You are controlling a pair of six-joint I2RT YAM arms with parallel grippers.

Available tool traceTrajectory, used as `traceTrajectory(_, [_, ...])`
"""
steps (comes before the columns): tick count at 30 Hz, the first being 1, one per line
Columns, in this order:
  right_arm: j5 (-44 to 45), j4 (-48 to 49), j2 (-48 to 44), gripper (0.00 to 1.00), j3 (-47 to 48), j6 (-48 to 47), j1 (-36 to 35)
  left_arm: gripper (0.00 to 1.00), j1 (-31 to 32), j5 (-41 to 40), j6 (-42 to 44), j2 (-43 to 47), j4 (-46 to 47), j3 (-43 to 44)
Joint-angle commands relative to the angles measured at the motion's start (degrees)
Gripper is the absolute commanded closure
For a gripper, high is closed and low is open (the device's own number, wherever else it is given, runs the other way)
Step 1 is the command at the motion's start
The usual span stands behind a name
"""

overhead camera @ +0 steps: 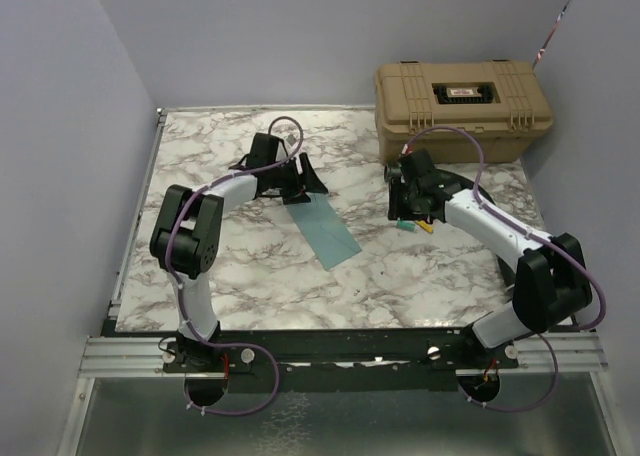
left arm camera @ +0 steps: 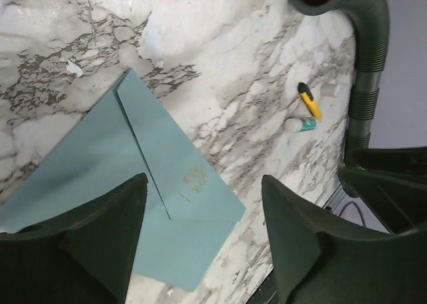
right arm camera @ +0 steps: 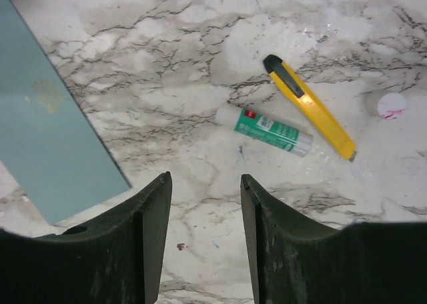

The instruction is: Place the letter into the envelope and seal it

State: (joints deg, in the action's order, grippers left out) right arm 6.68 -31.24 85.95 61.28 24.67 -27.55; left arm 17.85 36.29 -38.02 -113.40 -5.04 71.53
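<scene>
We see the flat teal paper envelope [overhead camera: 322,228] in the centre of the top view, its long axis running from upper left to lower right, directly under our nearer left gripper [left arm camera: 200,184], whose fingers are spread apart.

— Where is the envelope [overhead camera: 322,230]?
— It lies flat on the table [overhead camera: 250,276], about in the middle. My left gripper [left arm camera: 203,184] hangs over its far end.
— And to the right of it?
— First the glue stick [right arm camera: 273,132], and just beside that the cutter [right arm camera: 310,107]. A small round cap [right arm camera: 391,106] lies further out. My right gripper [right arm camera: 205,179] hangs between the envelope and the glue stick.
— Behind it?
— The case [overhead camera: 462,111], behind and to the right, at the table's far corner.
</scene>
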Motion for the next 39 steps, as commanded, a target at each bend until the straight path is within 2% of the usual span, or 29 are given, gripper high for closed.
traceTrajectory(1, [1.15, -4.96, 3.51, 0.49, 3.30, -10.24, 1.69, 0.24, -0.19, -7.64, 2.09, 10.11, -2.30, -3.17])
traceTrajectory(6, [0.63, -7.59, 7.90, 0.48, 5.56, -18.94, 3.76, 0.11, -0.19, -18.09, 3.60, 18.63, -4.39, -7.40])
traceTrajectory(12, [2.62, -7.64, 14.08, 0.49, 6.88, -23.49, 4.87, 0.01, -0.35, -28.45, 5.59, 25.20, -5.86, -9.82])
traceTrajectory(24, [-3.38, -5.58, 18.86, 0.58, 6.31, -26.86, 4.97, 0.01, -0.49, -25.62, 9.50, 22.80, -5.91, -3.58])
traceTrajectory(31, [-2.24, -6.63, 21.15, 0.59, 6.72, -21.89, 4.96, 0.01, -0.62, -25.83, 10.13, 23.46, -5.75, -3.15])
traceTrajectory(32, [-2.19, -6.53, 21.26, 0.64, 6.44, -20.85, 4.96, 0.01, -0.62, -25.98, 10.09, 23.77, -5.65, -3.15])
traceTrajectory(35, [-2.38, -5.14, 20.22, 0.94, 5.19, -17.54, 4.96, 0.01, -0.62, -26.23, 9.72, 24.85, -4.67, -3.68])
traceTrajectory(36, [-2.83, -4.43, 19.31, 0.99, 4.67, -16.91, 5.00, 0.01, -0.62, -26.05, 9.53, 25.24, -4.17, -4.05])
traceTrajectory(39, [-7.10, -1.32, 14.84, 0.99, 3.44, -15.69, 4.96, 0.01, -0.60, -24.66, 8.75, 26.63, -1.68, -5.39])
